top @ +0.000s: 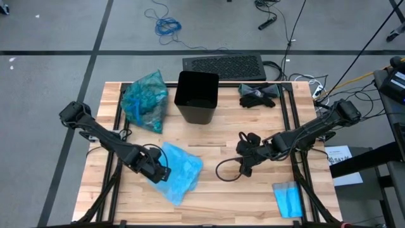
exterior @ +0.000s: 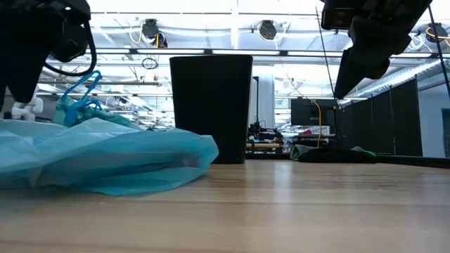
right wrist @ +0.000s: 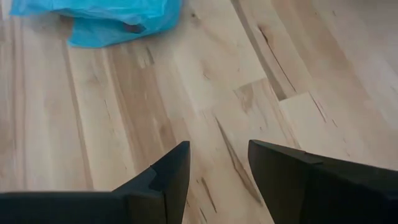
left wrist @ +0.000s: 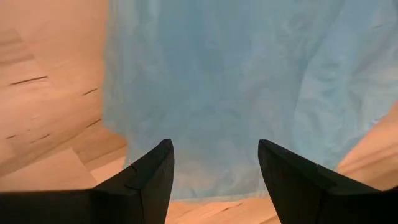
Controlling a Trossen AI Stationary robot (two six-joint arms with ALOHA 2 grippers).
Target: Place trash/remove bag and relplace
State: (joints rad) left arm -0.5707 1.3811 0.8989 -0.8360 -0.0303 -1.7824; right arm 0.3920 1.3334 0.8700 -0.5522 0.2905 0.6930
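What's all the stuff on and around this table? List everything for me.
Bin: one, black, empty as far as seen, back centre of the table.
Full bag: one, dark teal, tied, left of the bin.
New bag: one, sky blue, flat on the table, front left.
Gloves: black, back right, right of the bin; count unclear.
Cloth: one, blue, folded, front right corner.
Table: one, light wood.
Keyboard: one, black, on the floor behind the table.
Cables: several, blue and black, on the floor.
Left pincer: one, dark, open over the new bag.
Right pincer: one, dark, open, empty, above bare wood.
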